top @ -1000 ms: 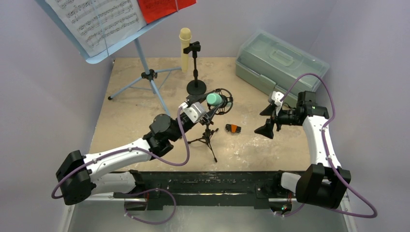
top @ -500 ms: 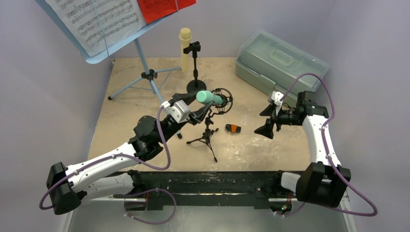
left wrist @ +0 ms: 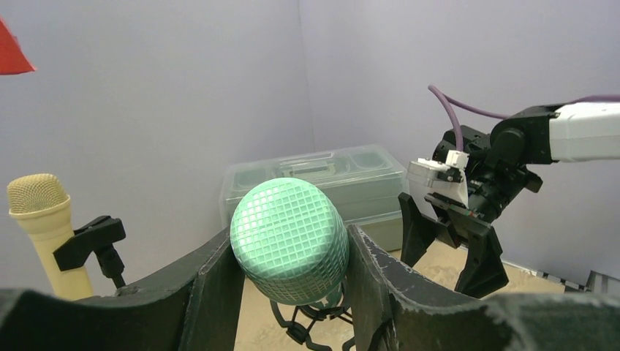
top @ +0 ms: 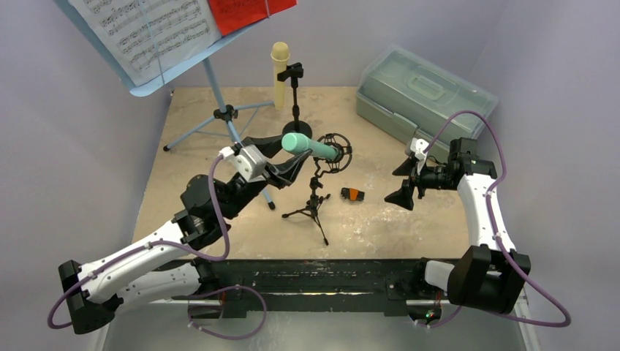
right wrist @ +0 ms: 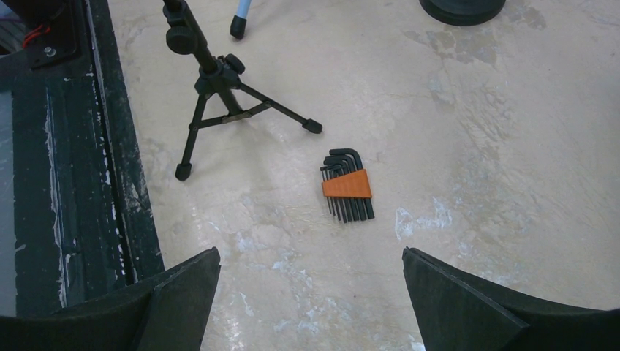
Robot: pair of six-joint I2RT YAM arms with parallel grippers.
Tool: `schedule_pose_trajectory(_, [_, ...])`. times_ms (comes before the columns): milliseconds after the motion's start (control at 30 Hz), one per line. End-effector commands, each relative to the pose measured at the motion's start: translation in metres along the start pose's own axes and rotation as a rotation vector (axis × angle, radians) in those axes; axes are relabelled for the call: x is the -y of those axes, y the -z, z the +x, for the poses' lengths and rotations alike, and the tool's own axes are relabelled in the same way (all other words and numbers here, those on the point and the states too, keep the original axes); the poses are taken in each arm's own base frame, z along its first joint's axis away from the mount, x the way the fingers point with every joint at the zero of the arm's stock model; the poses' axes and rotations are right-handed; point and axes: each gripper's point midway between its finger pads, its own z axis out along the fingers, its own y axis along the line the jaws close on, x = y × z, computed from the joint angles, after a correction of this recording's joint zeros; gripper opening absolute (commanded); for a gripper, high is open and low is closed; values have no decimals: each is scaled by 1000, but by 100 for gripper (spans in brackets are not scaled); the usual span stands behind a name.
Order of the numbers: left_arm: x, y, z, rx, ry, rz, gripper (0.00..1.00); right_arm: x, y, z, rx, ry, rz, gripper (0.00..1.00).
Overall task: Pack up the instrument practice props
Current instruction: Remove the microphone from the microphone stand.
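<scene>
Left gripper (left wrist: 291,281): fingers pinching the teal toy microphone (top: 308,147) by its mesh head, one pad on each side. In the left wrist view the head fills the gap between them.

The mic lies nearly level above centre frame in the top view, head pointing left. Its tail end is at the black shock-mount ring (top: 336,156) on top of the small tripod mic stand (top: 314,209). Can't tell if the tail is seated in the ring or just beside it.

Right gripper (top: 403,181): fingers spread wide, holding nothing, hanging right of centre above the table (top: 409,227). The right wrist view looks down between the fingers at a hex key set (right wrist: 347,186) in an orange holder, which lies flat just right of the tripod's feet.

Cream toy microphone (top: 279,73): upright at top centre, held in the black clip of a round-base stand (top: 296,130), behind the tripod stand.

Pale-blue sheet-music rack (top: 221,99): on its tripod legs at upper left. White music pages (top: 146,29) and a red page (top: 245,11) sit on its desk.

Translucent grey-green case (top: 424,91): upper right, lid down, against the back wall, well apart from both grippers.
</scene>
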Motion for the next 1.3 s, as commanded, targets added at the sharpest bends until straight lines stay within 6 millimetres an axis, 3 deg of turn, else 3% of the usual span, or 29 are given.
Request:
schedule_pose_trajectory(0, [-11, 5, -43, 74, 37, -43, 0, 0, 0, -7, 19, 22, -13, 99])
schedule_pose_trajectory(400, [-18, 24, -84, 164, 119, -57, 0, -1, -1, -6, 19, 18, -17, 99])
schedule_pose_trajectory(867, [-27, 43, -117, 245, 263, -94, 0, -2, 0, -8, 23, 22, -24, 99])
schedule_pose_trajectory(1267, [-22, 32, -115, 266, 423, -87, 0, -3, 1, -9, 21, 31, -22, 99])
